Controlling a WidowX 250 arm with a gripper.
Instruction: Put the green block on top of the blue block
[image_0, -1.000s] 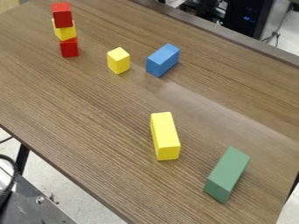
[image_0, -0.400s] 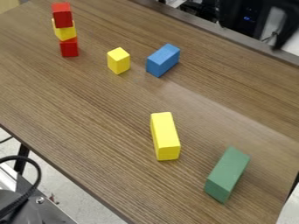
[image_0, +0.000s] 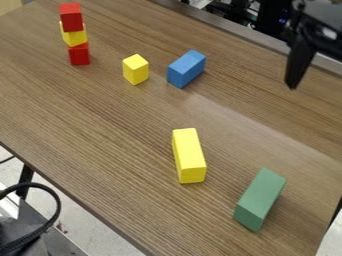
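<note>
Claw (image_0: 301, 56) at two o'clock, how open or holding what I cannot tell; green block (image_0: 260, 197) lies slanted at five — gripped askew, it could twist, then overhang the blue block (image_0: 186, 67) at twelve and topple.

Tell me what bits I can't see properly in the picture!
All in the camera view:
- Black gripper: partly cut off by the right edge.
- Middle yellow block in the stack: its top is hidden by the upper red block.
- Green block: its own body hides its underside.
- Black cable: cut off by the left edge.
</note>
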